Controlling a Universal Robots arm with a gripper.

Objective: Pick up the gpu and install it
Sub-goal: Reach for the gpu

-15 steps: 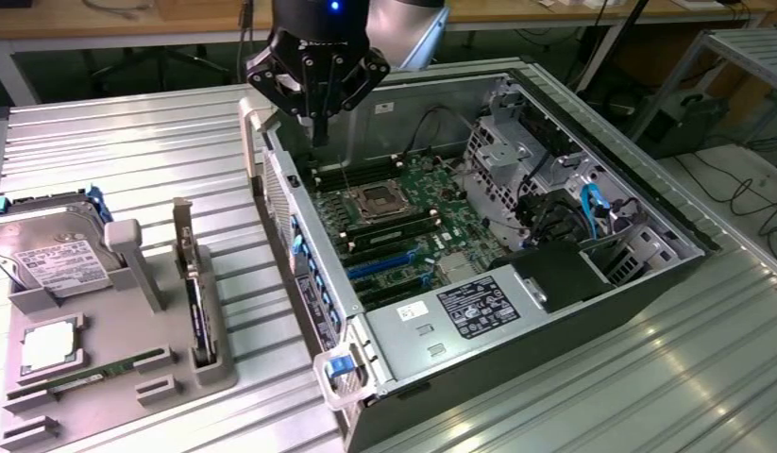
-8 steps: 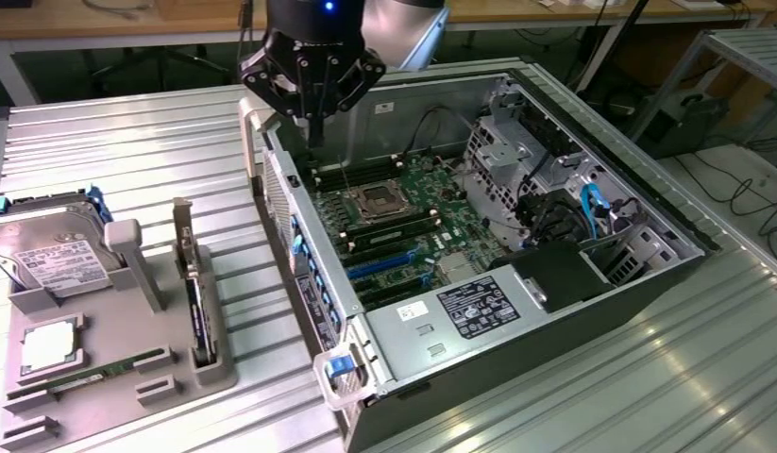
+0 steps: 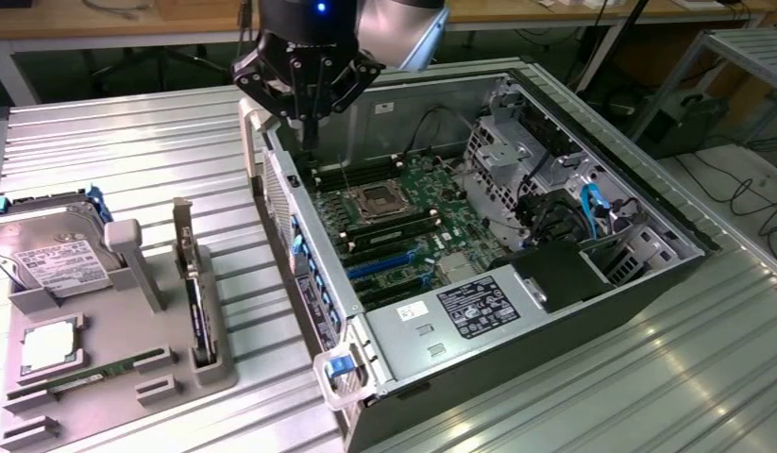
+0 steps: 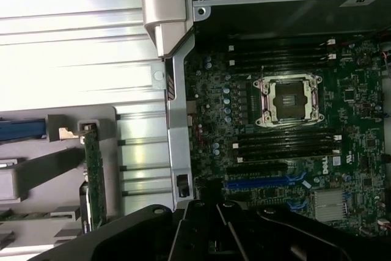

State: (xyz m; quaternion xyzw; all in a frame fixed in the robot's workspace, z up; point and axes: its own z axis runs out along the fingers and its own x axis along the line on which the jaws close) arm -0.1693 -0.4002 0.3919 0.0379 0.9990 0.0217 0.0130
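The gpu [image 3: 202,311] stands on edge in a slot of the grey holder tray [image 3: 218,373] on the exterior view's left, its silver bracket pointing up at the far end. In the wrist view the gpu [image 4: 95,175] shows as a thin green edge in the grey tray at the left. My gripper [image 3: 309,140] hangs over the far left corner of the open computer case [image 3: 401,326], above the motherboard's edge and well away from the card. Its fingers are together and hold nothing. In the wrist view the gripper [image 4: 211,212] is a dark shape over the blue expansion slots [image 4: 263,181].
The tray also carries a silver hard drive [image 3: 55,250], a processor [image 3: 45,349] and a green memory stick [image 3: 98,373]. Inside the case are the processor socket [image 3: 376,198], blue slots [image 3: 388,269], a power supply [image 3: 482,307] and drive cages [image 3: 515,151]. The metal table [image 3: 124,151] is ribbed.
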